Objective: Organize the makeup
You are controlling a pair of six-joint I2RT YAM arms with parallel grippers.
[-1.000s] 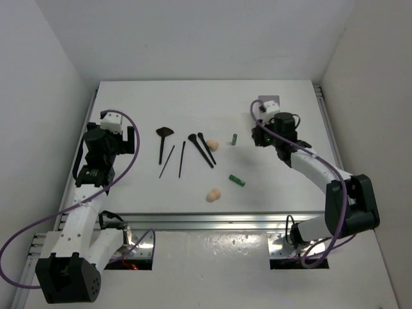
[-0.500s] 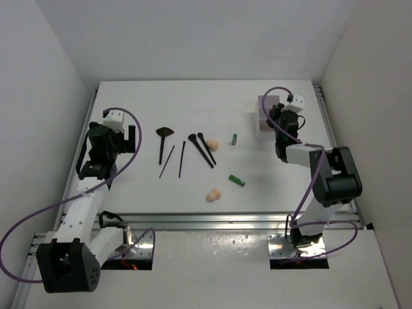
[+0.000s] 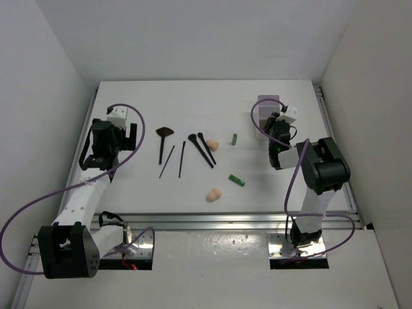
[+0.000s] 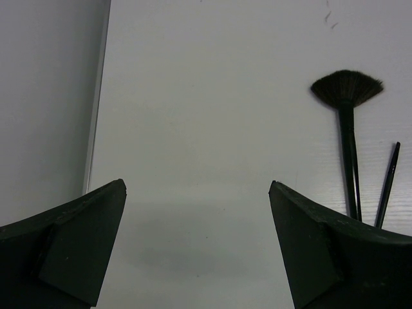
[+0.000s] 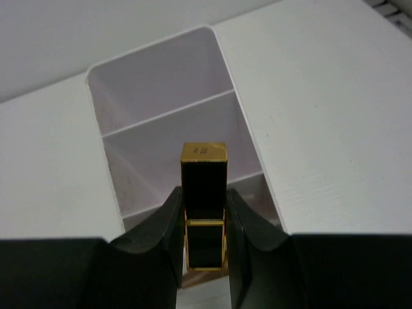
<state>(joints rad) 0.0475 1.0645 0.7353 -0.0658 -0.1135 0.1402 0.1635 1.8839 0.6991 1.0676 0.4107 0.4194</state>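
Observation:
My right gripper (image 5: 204, 196) is shut on a black-gold lipstick (image 5: 204, 180), held upright just over the near compartments of the white box (image 5: 161, 84). From above, that gripper (image 3: 275, 127) sits at the box (image 3: 265, 103) at the far right. The other makeup lies mid-table: a fan brush (image 3: 163, 138), two thin black sticks (image 3: 168, 159), two dark brushes (image 3: 201, 149), two peach sponges (image 3: 212, 145), and two green tubes (image 3: 236, 181). My left gripper (image 4: 196, 193) is open over bare table. The fan brush (image 4: 346, 90) and a stick (image 4: 388, 183) lie to its right.
The table's left edge and side wall (image 4: 51, 96) run close beside my left gripper (image 3: 119, 138). A metal rail (image 3: 225, 222) runs along the near edge. The right arm (image 3: 318, 170) is folded back at the right side of the table.
The right arm has folded and swung its gripper, lipstick in it, from beside the box to right over it. The left arm shifted slightly farther away.

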